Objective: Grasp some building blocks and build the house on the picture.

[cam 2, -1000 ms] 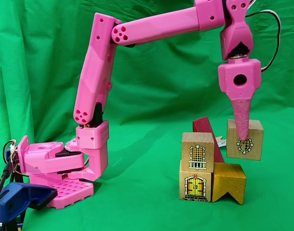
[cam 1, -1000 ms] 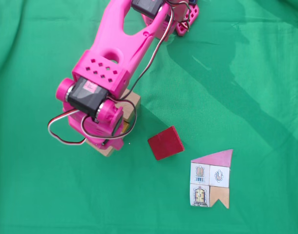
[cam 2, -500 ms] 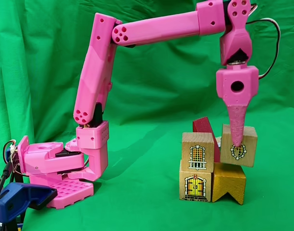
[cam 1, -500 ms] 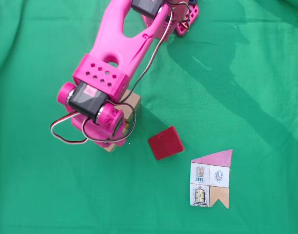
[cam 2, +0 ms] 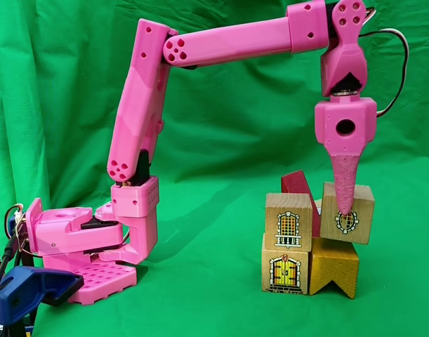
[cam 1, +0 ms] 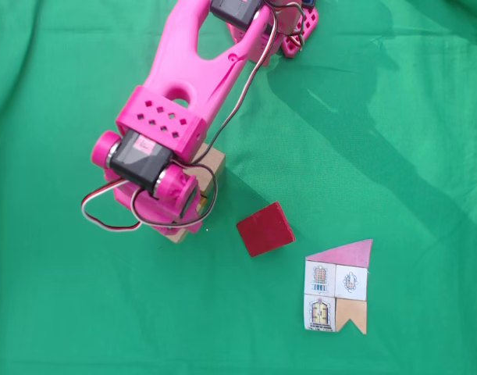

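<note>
In the side fixed view my gripper [cam 2: 346, 208] points straight down, shut on a pale tan block [cam 2: 356, 223] with a round window. This block rests slightly tilted on the orange-yellow notched block [cam 2: 334, 267]. To their left a pale window block [cam 2: 288, 222] sits on a pale door block [cam 2: 284, 265]. A dark red block [cam 2: 296, 184] stands behind the stack. From above, the wrist hides most of the stack, with tan edges [cam 1: 211, 163] peeking out, and the dark red block [cam 1: 265, 228] lies to its right. The picture [cam 1: 339, 287] lies flat at lower right.
The pink arm base [cam 2: 84, 242] stands at the left of the side view, with a blue clamp [cam 2: 24, 291] at the lower left corner. Green cloth [cam 1: 394, 117] covers the table and the backdrop. A cable loop [cam 1: 105, 215] hangs off the wrist.
Over the last second the gripper carried the round-window block left and down onto the orange-yellow block. Since half a second ago it has barely moved.
</note>
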Controlling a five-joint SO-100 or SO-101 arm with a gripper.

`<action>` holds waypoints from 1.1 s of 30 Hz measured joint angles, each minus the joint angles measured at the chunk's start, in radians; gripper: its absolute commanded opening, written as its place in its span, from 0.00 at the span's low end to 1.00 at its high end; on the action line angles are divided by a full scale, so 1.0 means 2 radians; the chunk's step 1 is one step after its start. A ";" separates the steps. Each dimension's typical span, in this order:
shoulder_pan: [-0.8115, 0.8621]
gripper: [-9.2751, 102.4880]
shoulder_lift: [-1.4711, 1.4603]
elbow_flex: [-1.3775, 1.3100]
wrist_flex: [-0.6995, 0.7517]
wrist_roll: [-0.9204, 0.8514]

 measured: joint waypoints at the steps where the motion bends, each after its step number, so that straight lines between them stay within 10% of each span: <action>1: 0.000 0.27 0.000 0.000 0.000 -0.016; 33: 0.000 0.27 0.025 0.041 -0.001 -0.064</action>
